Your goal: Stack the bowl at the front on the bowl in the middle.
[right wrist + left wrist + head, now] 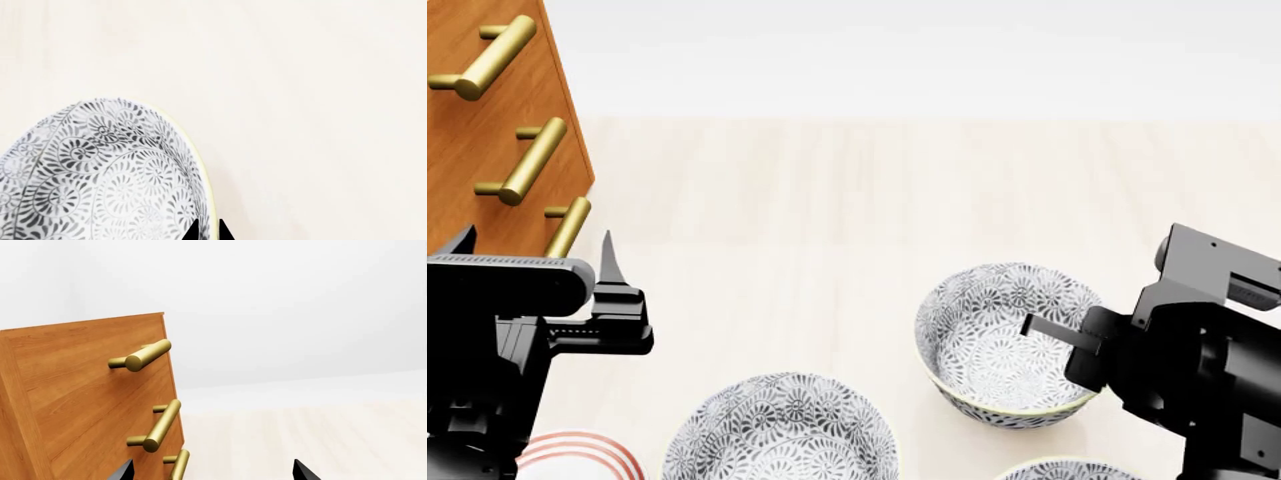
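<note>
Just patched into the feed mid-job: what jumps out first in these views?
The grey-and-white floral patterned bowl at centre right, tilted, its rim pinched between the fingers of the right gripper. A second bowl with the same pattern sits on the pale wooden table at bottom centre. At far left stands an orange-brown wooden drawer cabinet with brass bar handles, beside the open left gripper.

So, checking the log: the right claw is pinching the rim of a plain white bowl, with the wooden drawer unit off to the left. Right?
Not quite: the bowl is patterned, grey swirls on white, not plain; head and right wrist views show it. The right claw does pinch its rim, and the drawer unit sits left.
</note>
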{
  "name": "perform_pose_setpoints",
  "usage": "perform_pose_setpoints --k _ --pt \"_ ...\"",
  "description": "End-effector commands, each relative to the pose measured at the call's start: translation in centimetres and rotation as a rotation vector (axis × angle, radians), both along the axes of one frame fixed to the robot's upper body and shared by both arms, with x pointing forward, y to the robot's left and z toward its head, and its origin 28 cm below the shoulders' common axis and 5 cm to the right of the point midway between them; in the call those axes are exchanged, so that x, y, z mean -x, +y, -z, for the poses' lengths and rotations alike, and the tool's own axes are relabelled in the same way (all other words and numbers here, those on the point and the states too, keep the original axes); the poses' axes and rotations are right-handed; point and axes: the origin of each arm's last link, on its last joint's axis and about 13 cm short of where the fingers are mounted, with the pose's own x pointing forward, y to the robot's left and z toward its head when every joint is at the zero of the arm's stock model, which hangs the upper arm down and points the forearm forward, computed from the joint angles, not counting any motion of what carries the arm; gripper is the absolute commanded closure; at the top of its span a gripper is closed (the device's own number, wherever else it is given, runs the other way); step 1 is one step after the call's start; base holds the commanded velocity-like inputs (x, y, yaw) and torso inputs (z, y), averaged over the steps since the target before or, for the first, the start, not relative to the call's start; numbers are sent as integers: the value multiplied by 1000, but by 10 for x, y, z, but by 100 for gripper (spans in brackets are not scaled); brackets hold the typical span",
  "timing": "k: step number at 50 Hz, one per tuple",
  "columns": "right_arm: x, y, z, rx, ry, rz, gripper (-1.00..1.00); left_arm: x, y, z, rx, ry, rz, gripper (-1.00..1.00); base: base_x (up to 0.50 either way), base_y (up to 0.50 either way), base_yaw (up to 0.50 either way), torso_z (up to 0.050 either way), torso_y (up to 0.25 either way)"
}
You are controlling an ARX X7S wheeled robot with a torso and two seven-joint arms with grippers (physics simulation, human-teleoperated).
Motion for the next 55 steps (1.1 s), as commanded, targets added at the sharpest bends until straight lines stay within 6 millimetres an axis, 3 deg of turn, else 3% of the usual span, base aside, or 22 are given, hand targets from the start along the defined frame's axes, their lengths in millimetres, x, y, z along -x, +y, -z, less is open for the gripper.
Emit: perform_pose_setpoints --k 1,14,24,43,55 --pt "8 2 -22 5 -45 -5 100 0 0 0 5 10 7 -100 0 0 0 0 0" --pt "30 3 -56 10 -119 -19 100 1 0 1 4 21 16 -100 0 0 0 0 0" --pt "58 8 -84 -8 -212 -82 100 1 1 2 14 36 21 -100 0 0 0 0 0" --pt "108 10 -112 -121 -339 -226 100 1 2 -2 26 43 23 -100 0 0 0 0 0" --pt "122 6 -131 -177 -398 -251 100 1 2 -3 26 48 24 -100 0 0 0 0 0"
